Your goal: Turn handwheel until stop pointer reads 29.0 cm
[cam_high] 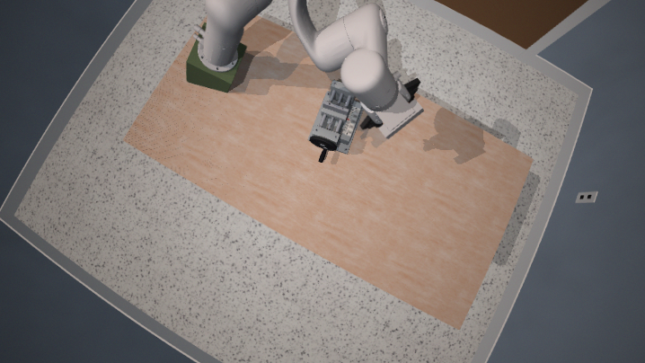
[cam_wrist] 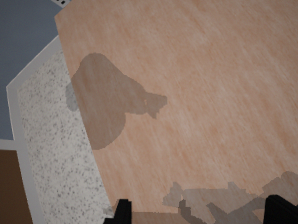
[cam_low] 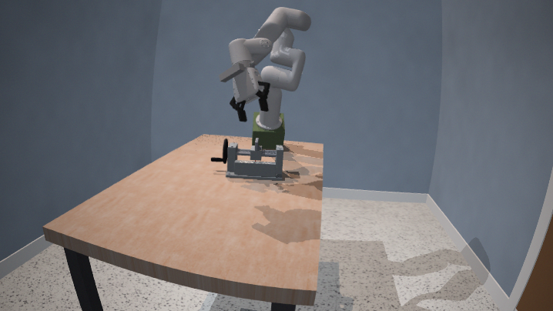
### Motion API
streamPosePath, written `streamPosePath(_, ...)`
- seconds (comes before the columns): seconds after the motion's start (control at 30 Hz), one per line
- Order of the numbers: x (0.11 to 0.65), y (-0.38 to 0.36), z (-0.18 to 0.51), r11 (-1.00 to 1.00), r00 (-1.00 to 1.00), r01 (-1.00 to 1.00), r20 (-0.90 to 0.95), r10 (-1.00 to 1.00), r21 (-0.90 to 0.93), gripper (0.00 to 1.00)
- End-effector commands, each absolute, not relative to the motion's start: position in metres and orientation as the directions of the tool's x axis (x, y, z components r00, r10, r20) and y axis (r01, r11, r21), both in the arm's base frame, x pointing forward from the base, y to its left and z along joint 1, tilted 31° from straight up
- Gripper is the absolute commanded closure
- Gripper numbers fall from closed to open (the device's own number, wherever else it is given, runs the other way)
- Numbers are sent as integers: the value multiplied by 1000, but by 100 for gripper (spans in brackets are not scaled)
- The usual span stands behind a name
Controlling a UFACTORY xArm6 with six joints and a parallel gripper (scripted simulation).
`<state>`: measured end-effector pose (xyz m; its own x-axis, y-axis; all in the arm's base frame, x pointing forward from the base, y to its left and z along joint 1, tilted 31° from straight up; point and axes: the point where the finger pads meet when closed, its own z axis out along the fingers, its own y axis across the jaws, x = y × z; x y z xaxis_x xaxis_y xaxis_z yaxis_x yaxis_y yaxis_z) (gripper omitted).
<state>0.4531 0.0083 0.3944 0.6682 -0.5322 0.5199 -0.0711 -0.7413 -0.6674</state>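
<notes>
A grey stop fixture stands on the wooden table, also in the exterior view. A black handwheel with a crank handle sits at its end, seen at the fixture's left end in the exterior view. A small grey stop block rides on the rails; the scale and pointer are too small to read. My gripper is open and empty, high above the fixture, pointing down at a tilt. In the top view the fingers show beside the fixture. The wrist view shows only the fingertips over bare table.
The arm's green base block stands at the table's far end, behind the fixture. The table's long edge lies close to the fixture's right side. A wall socket sits on the wall outside the floor.
</notes>
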Motion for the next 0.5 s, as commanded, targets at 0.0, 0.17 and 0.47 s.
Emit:
streamPosePath(0.0, 446, -15, 383, -705, 666, -206, 430, -609, -679, 0)
streamPosePath(0.17, 434, -43, 365, -635, 627, -358, 328, -707, -685, 0)
streamPosePath(0.47, 414, -80, 341, -506, 525, -552, 194, -828, -663, 0)
